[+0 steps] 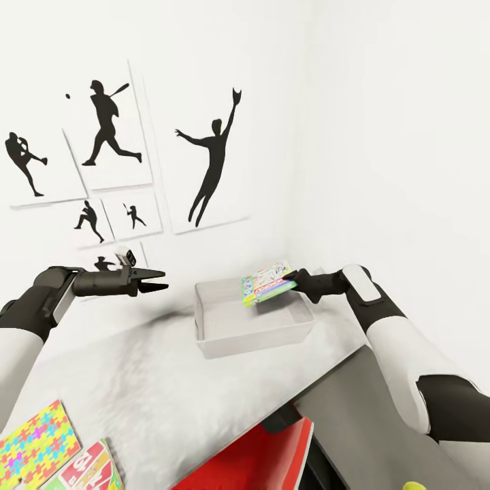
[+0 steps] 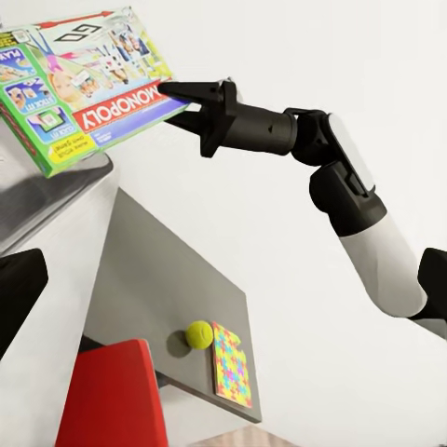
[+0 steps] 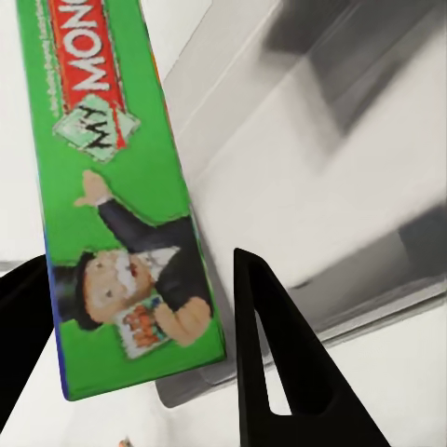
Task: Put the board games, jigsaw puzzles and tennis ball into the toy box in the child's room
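My right gripper (image 1: 297, 280) is shut on one edge of a green board game (image 1: 267, 282) marked "MONOPOLY", held tilted just above the right part of the light grey toy box (image 1: 224, 340) on the pale table (image 1: 156, 381). The right wrist view looks past the held board game (image 3: 121, 186) into the toy box (image 3: 307, 168), which looks empty there. My left gripper (image 1: 155, 280) hovers open left of the toy box. A jigsaw puzzle (image 1: 34, 442) and the "SKIP BO" board game (image 1: 88, 471) lie at the table's near left. The tennis ball (image 2: 198, 333) and a second jigsaw puzzle (image 2: 232, 365) rest on the lower dark section.
A red chair (image 1: 258, 463) stands against the table's front edge, by the step down to the dark grey section (image 1: 354, 408). White walls close in behind and to the right of the toy box, with black baseball silhouettes (image 1: 109, 126) on the left wall.
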You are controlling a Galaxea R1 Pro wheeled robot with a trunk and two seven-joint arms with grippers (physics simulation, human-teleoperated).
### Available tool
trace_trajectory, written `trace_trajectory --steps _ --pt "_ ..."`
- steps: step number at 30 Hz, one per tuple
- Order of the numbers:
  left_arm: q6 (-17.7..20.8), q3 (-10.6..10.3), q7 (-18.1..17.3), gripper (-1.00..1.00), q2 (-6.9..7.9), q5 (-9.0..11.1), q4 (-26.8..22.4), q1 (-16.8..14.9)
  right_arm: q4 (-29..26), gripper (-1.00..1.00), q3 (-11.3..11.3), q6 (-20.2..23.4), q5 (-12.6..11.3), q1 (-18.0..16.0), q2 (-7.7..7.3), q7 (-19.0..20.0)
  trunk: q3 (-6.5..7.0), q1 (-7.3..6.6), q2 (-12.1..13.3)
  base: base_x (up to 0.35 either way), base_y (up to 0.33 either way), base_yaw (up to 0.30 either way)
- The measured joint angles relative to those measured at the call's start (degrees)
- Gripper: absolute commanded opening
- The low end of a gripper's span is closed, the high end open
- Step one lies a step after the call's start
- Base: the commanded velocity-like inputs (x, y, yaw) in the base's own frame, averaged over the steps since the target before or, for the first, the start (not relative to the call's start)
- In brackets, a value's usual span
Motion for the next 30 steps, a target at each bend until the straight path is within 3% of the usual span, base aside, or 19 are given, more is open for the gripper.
trace_trajectory --steps 30 --pt "0.00 0.00 0.00 1.00 -0.01 -0.02 0.00 -0.63 0.02 -1.00 0.05 -0.06 -0.04 -0.04 0.44 0.16 -2.85 0.00 -0.01 0.000 0.000 0.000"
